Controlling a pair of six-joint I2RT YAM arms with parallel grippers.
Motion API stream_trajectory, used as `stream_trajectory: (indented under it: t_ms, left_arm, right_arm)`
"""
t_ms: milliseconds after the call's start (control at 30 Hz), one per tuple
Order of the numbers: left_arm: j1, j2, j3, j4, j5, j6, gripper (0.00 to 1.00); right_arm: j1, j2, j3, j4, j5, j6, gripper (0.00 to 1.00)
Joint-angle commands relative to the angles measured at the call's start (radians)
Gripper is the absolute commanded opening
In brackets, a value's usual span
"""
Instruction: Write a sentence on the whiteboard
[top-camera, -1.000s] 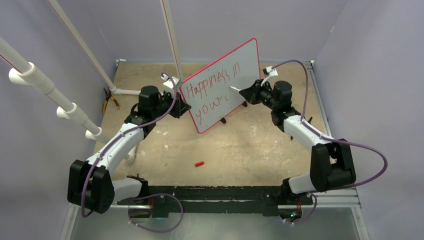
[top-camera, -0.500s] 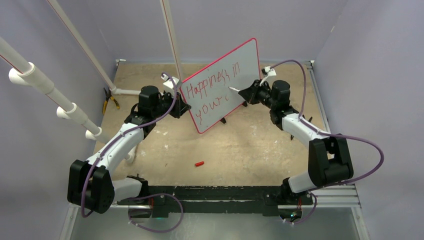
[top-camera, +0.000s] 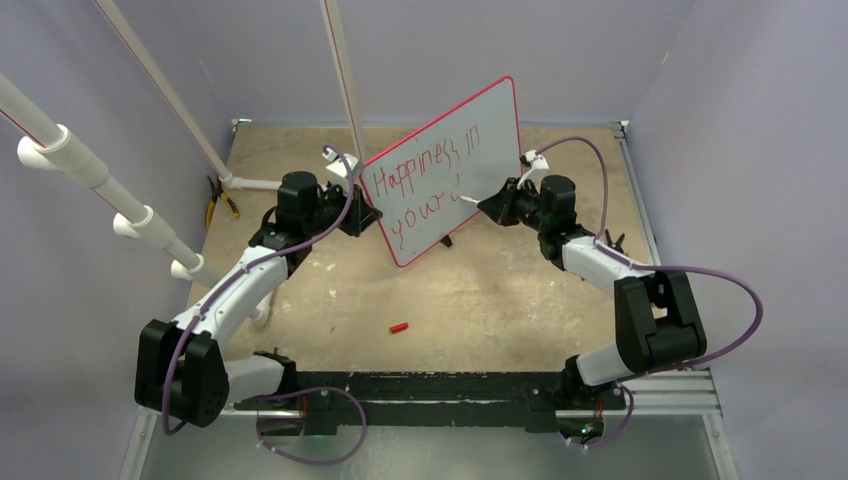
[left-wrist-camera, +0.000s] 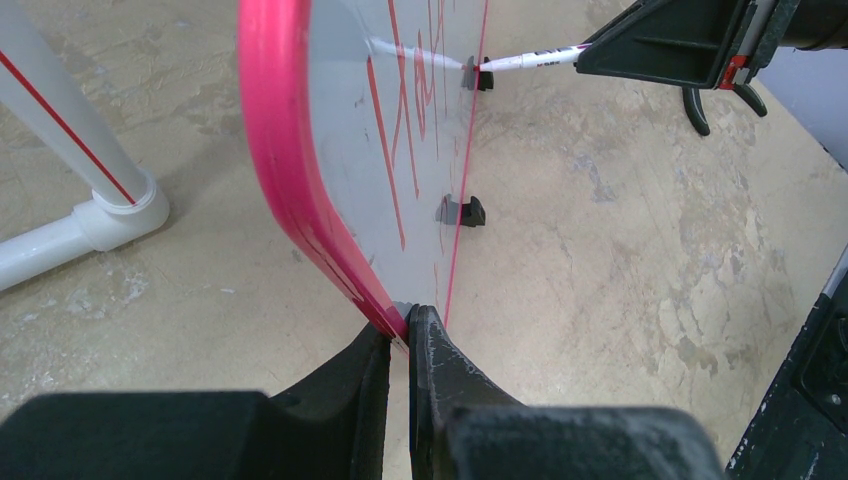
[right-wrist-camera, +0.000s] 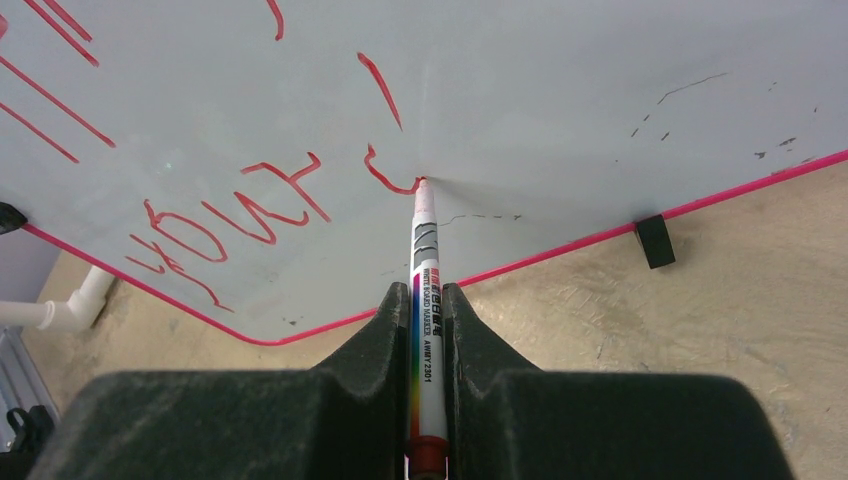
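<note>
Red marker lettering, item one: the sentence (top-camera: 420, 178), two slanted lines on the whiteboard (top-camera: 488, 115). The top line reads "Happiness in". The lower one reads "your" plus an unfinished "d".

Whiteboard: stands on edge on small black feet (left-wrist-camera: 463, 210) at the far middle of the table (top-camera: 500, 290), with its written face turned toward the right arm.

Left gripper (left-wrist-camera: 400, 335): clenched on the board's red rim midway along its left edge, acting as a brace.

Right gripper (right-wrist-camera: 426, 297): clamped around the barrel of a whiteboard marker (right-wrist-camera: 421, 245). The red tip touches the board at the tail of the "d".

Step in hand, as I judge it: finishing the word after "your". To do it well I would:
- press lightly and evenly, since the board is braced at one edge only and a hard push could rock it on its feet;
- follow the upward slant already set by "your";
- size the letters to the bare surface left before the right-hand rim;
- lift the tip cleanly between strokes so no stray line joins the letters.

Surroundings:
- a small red cap (top-camera: 399, 327) lying on the table near the front, well apart from both arms;
- yellow-handled pliers (top-camera: 222, 206) at the far left;
- white pipes (top-camera: 150, 225) running along the left side, one base fitting (left-wrist-camera: 110, 205) just behind the board.

Obstruction: nothing lies between the tip and the remaining blank area. The rim is the only limit I see.
</note>
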Motion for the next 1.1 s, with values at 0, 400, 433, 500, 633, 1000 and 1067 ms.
stream_trajectory:
  t_ms: [0,400,433,500,633,1000,1067]
  left_arm:
    - [-0.021,0.015,0.009,-0.034,0.015,0.034,0.0]
    - [-0.021,0.013,0.012,-0.035,0.014,0.035,0.0]
    - [-0.021,0.014,0.011,-0.035,0.014,0.036,0.0]
    - [-0.021,0.013,0.011,-0.035,0.014,0.035,0.0]
    - [-0.021,0.013,0.012,-0.035,0.014,0.037,0.0]
    - [-0.021,0.014,0.011,-0.035,0.014,0.035,0.0]
    - [-0.021,0.013,0.011,-0.035,0.014,0.036,0.0]
  right_arm:
    - [0.004,0.007,0.016,0.035,0.003,0.0,0.0]
    - [0.003,0.004,0.083,0.03,0.001,0.003,0.0]
    - [0.003,0.001,0.087,0.027,0.001,0.003,0.0]
    - [0.004,-0.007,0.095,0.023,0.002,0.003,0.0]
    - [0.004,-0.014,0.104,0.019,0.004,0.002,0.0]
    - [0.004,-0.022,0.109,0.025,0.017,0.006,0.0]
    - [0.005,-0.023,0.109,0.025,0.02,0.009,0.0]
